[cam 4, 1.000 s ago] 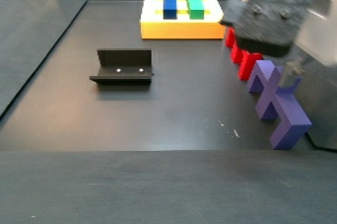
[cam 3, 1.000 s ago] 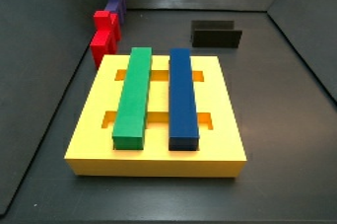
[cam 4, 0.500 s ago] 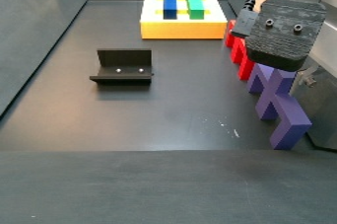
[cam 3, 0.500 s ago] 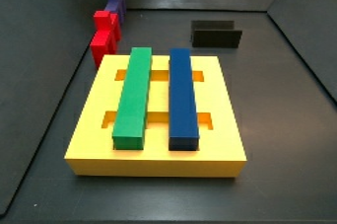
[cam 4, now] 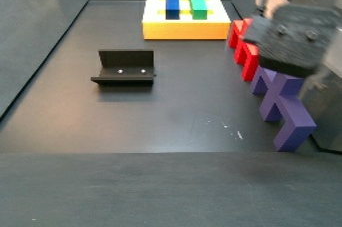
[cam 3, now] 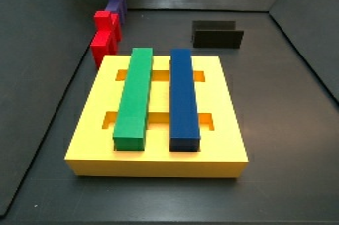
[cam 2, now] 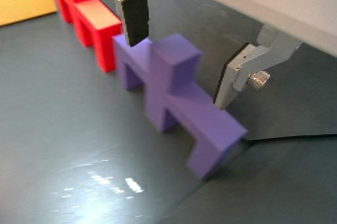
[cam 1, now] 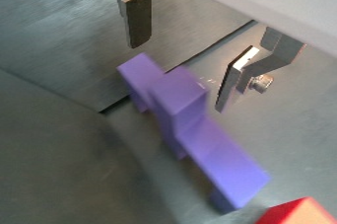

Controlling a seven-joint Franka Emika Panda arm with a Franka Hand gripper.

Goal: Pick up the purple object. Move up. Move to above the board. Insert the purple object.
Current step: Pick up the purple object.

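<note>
Presently, the gripper (cam 2: 180, 48) hangs over the purple object (cam 2: 174, 92), fingers (cam 2: 134, 16) spread wide either side, gripping nothing. In a side view, it lies at right (cam 4: 283, 106), the yellow board (cam 4: 186, 28) at top.

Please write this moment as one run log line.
phase: pick approach | tool: open, astride purple object, not closed | purple object: on floor | board: awaiting insert
</note>
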